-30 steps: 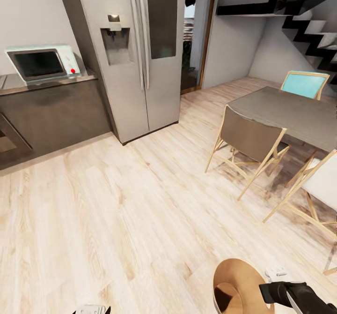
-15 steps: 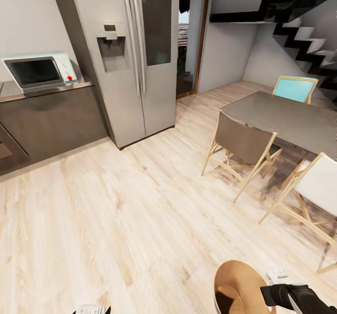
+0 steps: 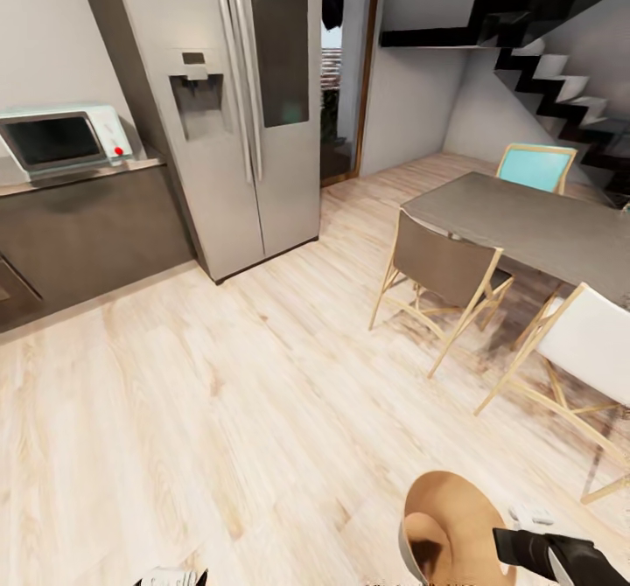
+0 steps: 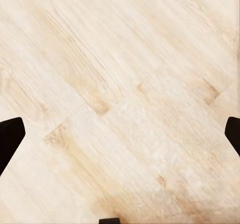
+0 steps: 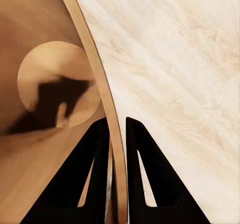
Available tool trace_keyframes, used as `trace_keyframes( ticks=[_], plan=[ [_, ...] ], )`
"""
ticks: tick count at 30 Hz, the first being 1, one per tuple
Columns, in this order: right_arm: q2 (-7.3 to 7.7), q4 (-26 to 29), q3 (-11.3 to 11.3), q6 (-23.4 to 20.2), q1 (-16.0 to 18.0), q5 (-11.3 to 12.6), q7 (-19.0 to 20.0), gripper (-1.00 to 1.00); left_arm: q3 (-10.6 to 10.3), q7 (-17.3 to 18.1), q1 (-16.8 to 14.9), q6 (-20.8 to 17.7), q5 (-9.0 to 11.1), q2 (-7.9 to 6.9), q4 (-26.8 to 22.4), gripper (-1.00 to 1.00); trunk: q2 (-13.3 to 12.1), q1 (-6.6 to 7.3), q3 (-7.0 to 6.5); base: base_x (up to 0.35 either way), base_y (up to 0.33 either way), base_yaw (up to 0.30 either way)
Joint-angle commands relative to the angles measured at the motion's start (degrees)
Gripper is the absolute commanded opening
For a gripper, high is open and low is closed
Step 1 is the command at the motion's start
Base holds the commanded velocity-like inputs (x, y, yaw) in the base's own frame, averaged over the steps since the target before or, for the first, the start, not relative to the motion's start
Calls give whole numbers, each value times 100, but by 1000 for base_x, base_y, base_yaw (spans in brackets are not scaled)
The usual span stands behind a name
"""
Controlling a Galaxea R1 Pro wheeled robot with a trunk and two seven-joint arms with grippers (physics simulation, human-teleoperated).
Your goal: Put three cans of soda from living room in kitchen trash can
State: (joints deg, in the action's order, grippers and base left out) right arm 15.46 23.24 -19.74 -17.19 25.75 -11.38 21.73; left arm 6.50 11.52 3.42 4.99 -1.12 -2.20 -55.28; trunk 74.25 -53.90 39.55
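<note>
one thing of the task is with me here: the tash can [image 3: 446, 525], hanging from my right gripper [image 5: 116, 126] above the wood floor [image 3: 219, 411]. my two dark fingers [image 5: 97, 149] are pinched narrow on its rim wall, one inside against the brown lining, one outside, so the grip is on a thin edge and nothing more. the bucket's round bottom shows bare in the right wrist view; no soda cans lie in it that i can see.

my left gripper [image 4: 120, 134] is spread wide over bare planks, holding nothing.

i judge the bucket light and stiff, a smooth shell that could pivot or slip about a single pinch point if i swing it, so i would keep it level and move gently. a hold near a handle cut-out would likely be steadier, though i cannot see one from here.

ahead stand the fridge [image 3: 232, 105], a microwave [image 3: 61, 138] on the worktop's end, and a dining table [image 3: 525, 223] with chairs
</note>
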Motion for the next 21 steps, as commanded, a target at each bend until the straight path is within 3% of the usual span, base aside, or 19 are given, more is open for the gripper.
trace_keyframes(
  ticks=[1,3,6,10,21],
  plan=[
    [-25,2,-44,-11,2,49,29,-100,2,0,0,1,1,0,0,100,0,0,0,0,0,-212],
    [-165,-13,-164,150,1,48,32,-100,16,-24,0,-6,-5,0,0,100,0,0,-1,0,0,-234],
    [-241,-142,-204,477,1,45,33,-100,22,-38,0,-10,-9,2,0,100,0,0,-1,0,0,-246],
    [-253,-423,-226,859,1,44,33,-100,25,-47,0,-22,-16,1,3,100,0,0,-1,0,-21,-250],
    [-237,-560,-239,983,1,48,33,-100,26,-50,-1,-48,-28,0,9,100,0,0,-1,0,-118,-252]
  ],
)
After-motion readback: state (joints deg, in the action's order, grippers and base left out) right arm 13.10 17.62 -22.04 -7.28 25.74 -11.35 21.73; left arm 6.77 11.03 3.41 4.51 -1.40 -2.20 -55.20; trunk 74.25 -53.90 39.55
